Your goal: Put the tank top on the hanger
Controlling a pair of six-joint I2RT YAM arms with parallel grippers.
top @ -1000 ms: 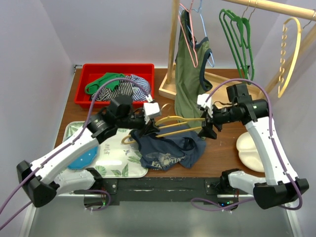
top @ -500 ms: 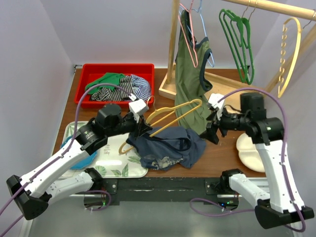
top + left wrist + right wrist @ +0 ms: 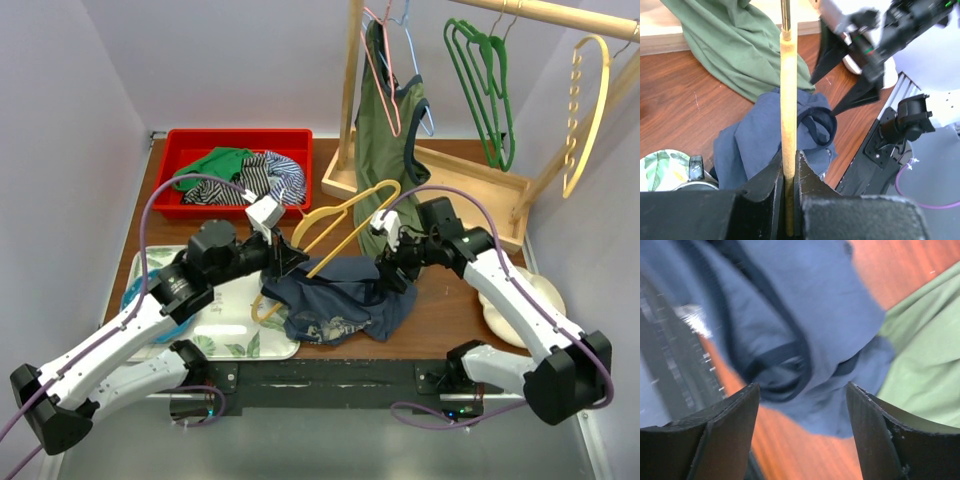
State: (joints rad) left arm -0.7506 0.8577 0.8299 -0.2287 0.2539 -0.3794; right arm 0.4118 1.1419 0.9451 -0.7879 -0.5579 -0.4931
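Left tool (image 3: 788,167) pinches the hanger (image 3: 788,90); right tool (image 3: 801,390) gapes over tank top (image 3: 805,300).

A crumpled navy-blue sleeveless tank top (image 3: 340,305) lies near the front edge of the brown wooden desk (image 3: 445,300). The left claw (image 3: 288,262) grips a thin mustard-yellow clothes hanger (image 3: 350,237), which is tilted above the top. The right claw (image 3: 392,278) is at the top's right side.

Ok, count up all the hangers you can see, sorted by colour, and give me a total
mustard hanger: 1
yellow hanger with holes: 1
pink hanger: 1
pale blue hanger: 1
green hangers: 2, though they overlap on the rail, so this count is less sure
Total: 6
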